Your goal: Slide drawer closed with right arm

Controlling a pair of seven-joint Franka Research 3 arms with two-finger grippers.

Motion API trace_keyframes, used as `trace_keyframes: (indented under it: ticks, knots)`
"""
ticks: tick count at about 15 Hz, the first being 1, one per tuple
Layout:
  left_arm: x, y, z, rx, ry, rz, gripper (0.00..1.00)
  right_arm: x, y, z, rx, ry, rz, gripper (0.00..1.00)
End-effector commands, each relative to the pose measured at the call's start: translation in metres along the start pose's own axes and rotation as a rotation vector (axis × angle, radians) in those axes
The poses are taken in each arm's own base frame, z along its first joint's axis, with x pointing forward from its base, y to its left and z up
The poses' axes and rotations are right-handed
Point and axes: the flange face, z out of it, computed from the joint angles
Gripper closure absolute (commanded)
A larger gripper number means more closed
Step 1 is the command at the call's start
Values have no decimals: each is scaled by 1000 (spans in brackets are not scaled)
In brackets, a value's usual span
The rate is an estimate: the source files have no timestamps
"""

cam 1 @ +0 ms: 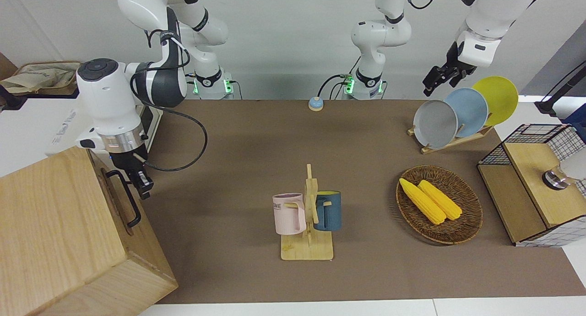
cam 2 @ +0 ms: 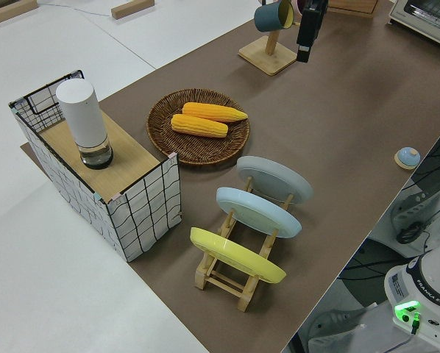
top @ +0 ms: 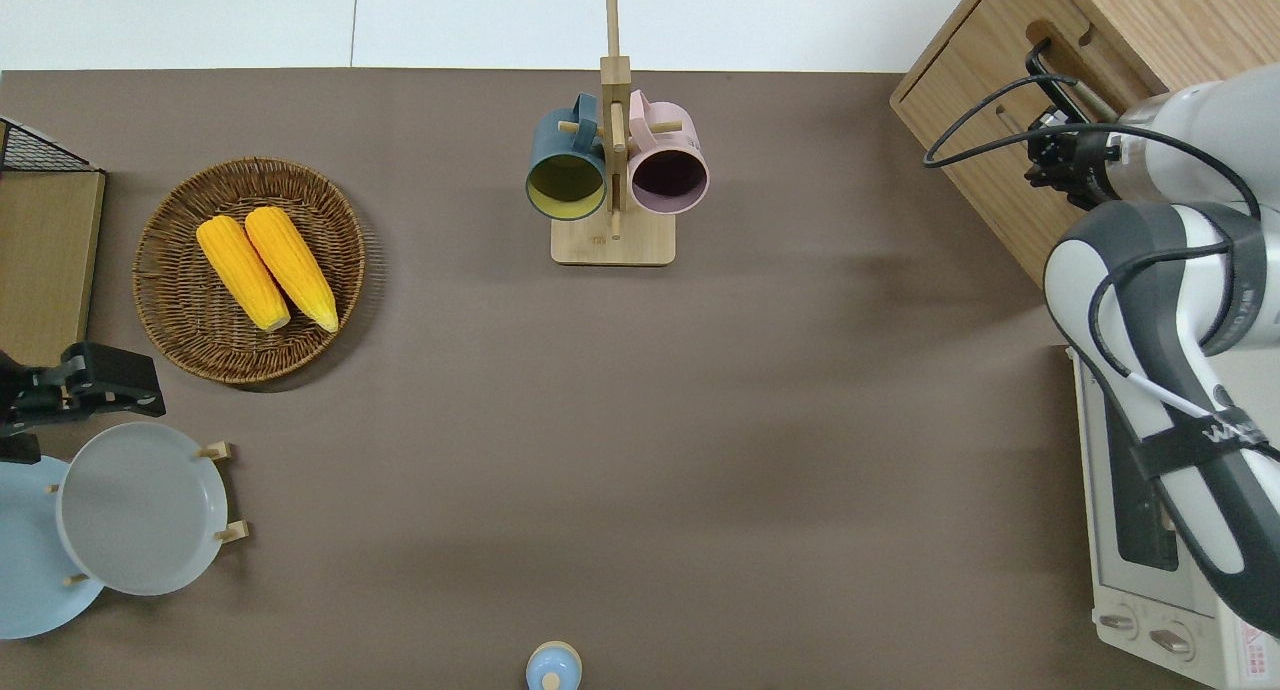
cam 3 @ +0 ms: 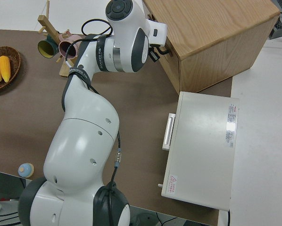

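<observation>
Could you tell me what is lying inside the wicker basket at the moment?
Two yellow corn cobs lie side by side in the basket, touching along their length. The weave shows bare around them; what is beneath the cobs is covered.

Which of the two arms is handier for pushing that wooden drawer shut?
The right. The right gripper is already at the drawer's black handle, at the right arm's end of the table. The left arm is parked at the opposite end.
</observation>
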Motion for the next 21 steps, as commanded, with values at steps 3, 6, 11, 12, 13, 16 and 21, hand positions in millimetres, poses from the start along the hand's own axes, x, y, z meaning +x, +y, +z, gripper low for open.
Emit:
trace_keyframes:
  ticks: [3, 6, 11, 12, 13, 16, 21]
  knots:
    - [-3, -1, -4, -7, 6, 9, 7, -47, -28, -24, -56, -85, -119, 773]
    - [-3, -1, -4, -6, 5, 9, 7, -65, -31, -38, -86, -135, -280, 604]
    - [-3, -1, -4, -6, 5, 9, 7, -86, -27, -72, -113, -202, -443, 15]
    - [-3, -1, -4, -6, 5, 9, 7, -88, -23, -84, -114, -210, -480, 13]
    - [-3, -1, -4, -6, 5, 9, 7, -90, -20, -100, -105, -207, -524, 13]
    - [-3, -1, -4, -6, 5, 9, 7, -95, -4, -138, -60, -242, -624, 13]
    - [-3, -1, -4, -6, 5, 9, 7, -110, 11, -184, -61, -250, -725, 13]
